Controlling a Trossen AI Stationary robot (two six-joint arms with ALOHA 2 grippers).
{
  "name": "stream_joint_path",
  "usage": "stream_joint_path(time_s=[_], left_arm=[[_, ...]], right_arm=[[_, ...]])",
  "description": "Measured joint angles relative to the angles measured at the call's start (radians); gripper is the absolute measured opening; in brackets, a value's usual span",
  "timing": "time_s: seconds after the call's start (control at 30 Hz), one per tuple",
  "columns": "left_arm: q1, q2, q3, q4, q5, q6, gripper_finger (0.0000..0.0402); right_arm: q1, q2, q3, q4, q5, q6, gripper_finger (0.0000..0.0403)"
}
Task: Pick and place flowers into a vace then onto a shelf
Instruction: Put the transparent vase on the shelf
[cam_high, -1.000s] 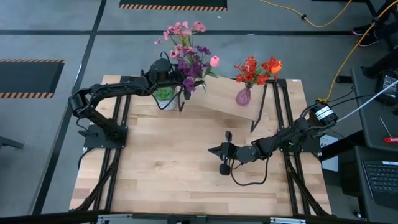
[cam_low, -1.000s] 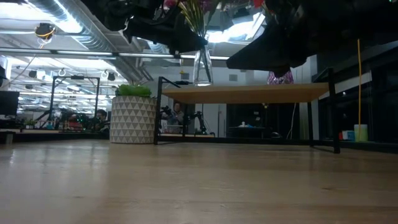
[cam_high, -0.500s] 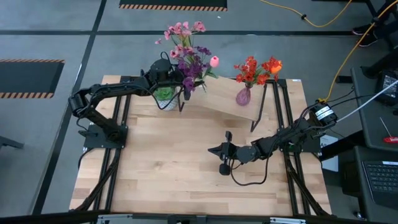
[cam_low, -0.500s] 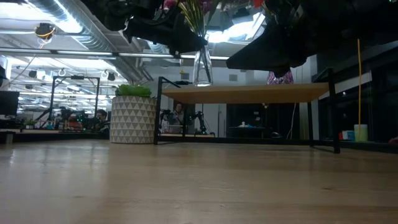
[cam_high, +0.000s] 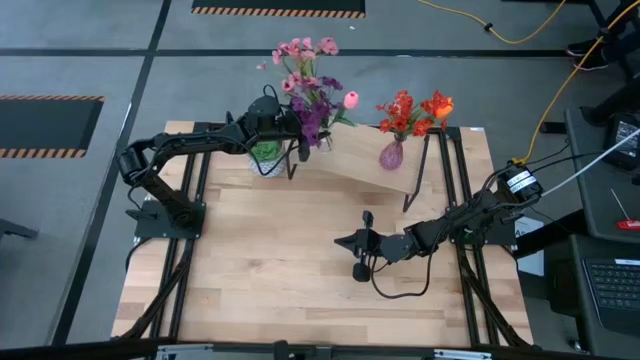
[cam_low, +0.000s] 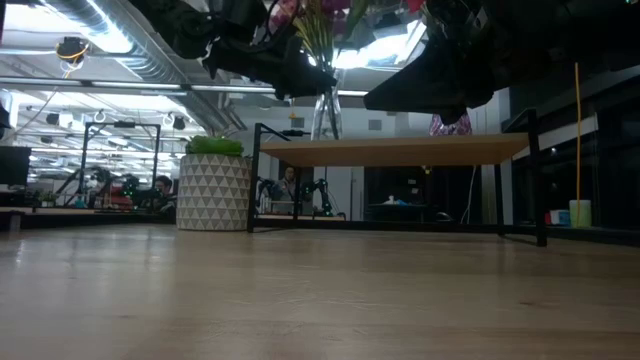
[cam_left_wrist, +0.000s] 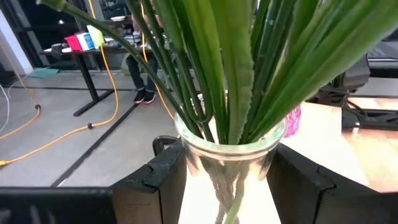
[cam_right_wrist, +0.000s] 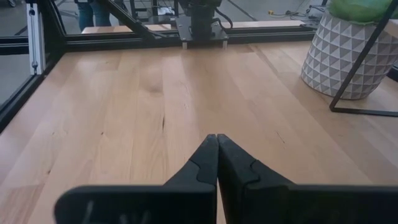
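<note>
Your left hand (cam_left_wrist: 227, 180) is clamped on the glass vase (cam_left_wrist: 229, 158) of flowers (cam_high: 305, 75), over the shelf (cam_high: 355, 160) at the table's (cam_high: 260, 270) 11 o'clock. Release early and it could tip off. The right hand (cam_right_wrist: 216, 163) idles pinched together mid-table

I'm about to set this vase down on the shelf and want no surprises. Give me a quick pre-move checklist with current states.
1. Left gripper closed around the clear vase: ok, a finger on either side of the glass.
2. Flowers seated in the vase: ok, stems run down inside.
3. Vase above the shelf: ok; its base hangs over the left part.
4. Landing spot free: ok; the purple vase with red-orange flowers stands farther right.
5. White pot clear of the path: cannot tell; it sits close beside the shelf leg.
6. Right gripper out of the way: ok, shut, mid-table.
</note>
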Motion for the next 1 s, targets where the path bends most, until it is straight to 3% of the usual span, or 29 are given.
stream_joint_path(time_s=[0.2, 0.47, 0.8, 1.0], left_arm=[[0.000, 0.001, 0.001, -0.003, -0.001, -0.001, 0.0183], [0.000, 0.001, 0.001, -0.013, 0.000, 0.002, 0.0250], [0.000, -0.029, -0.001, -0.034, -0.008, 0.016, 0.0252], [-0.002, -0.120, -0.001, -0.183, -0.011, 0.062, 0.0253]], right_arm=[[0.000, 0.000, 0.000, -0.001, 0.000, 0.000, 0.0004], [0.000, 0.000, 0.000, -0.002, 0.000, 0.000, 0.0004], [0.000, 0.000, 0.000, -0.003, 0.000, 0.000, 0.0004], [0.000, 0.000, 0.000, -0.005, 0.000, -0.001, 0.0004]])
